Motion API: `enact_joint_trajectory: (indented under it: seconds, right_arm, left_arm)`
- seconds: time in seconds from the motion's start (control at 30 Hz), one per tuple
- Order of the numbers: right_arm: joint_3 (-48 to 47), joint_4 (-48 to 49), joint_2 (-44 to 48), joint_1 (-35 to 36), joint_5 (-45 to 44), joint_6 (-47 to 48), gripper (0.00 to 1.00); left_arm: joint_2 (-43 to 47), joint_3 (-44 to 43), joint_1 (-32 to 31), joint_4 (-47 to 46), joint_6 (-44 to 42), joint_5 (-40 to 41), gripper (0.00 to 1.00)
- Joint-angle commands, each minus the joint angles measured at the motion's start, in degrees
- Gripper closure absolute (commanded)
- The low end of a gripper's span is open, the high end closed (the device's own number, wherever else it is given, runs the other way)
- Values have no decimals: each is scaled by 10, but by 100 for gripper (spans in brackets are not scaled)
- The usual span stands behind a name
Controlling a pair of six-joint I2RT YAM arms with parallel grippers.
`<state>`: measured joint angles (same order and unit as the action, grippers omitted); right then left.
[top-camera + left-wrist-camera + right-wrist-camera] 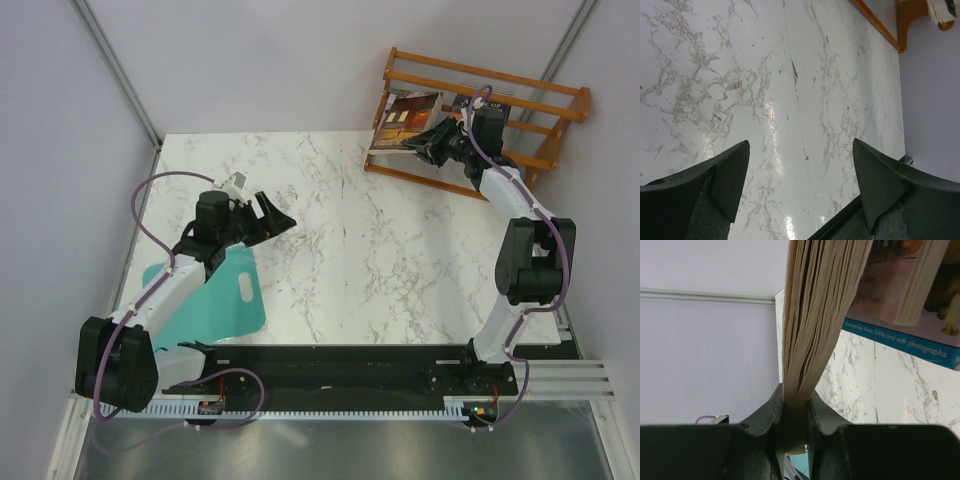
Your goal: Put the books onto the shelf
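Observation:
My right gripper (796, 390) is shut on the page edge of a thick book (815, 315), whose pages fan out above the jaws. In the top view that book (405, 122) shows a dark red-brown cover and leans at the left end of the orange-brown shelf (480, 72), with the right gripper (438, 145) at its near side. Beside the held book stand a pink book (890, 285) and a light-blue book (940, 335). A dark book (497, 100) shows behind the right wrist. My left gripper (272, 218) hangs open over the table's left part, holding nothing (800, 145).
A teal flat sheet (215, 300) with a handle hole lies at the near left under the left arm. The marble table (350, 250) is walled at the back and both sides. A corner of the shelf (890, 30) shows in the left wrist view.

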<state>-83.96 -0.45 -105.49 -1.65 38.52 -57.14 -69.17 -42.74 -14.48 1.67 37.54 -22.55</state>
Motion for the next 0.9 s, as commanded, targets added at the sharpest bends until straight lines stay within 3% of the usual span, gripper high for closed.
enact_joint_trajectory:
  seconds: [0.0,0.87]
  right_arm:
    - [-63,6,-12,5,-12,8,99]
    - [-230,-87,-110,8,-34,14,96]
  left_arm:
    - [19,1,2,-1,-24,13,11]
    - [22,4,2,0,-28,13,11]
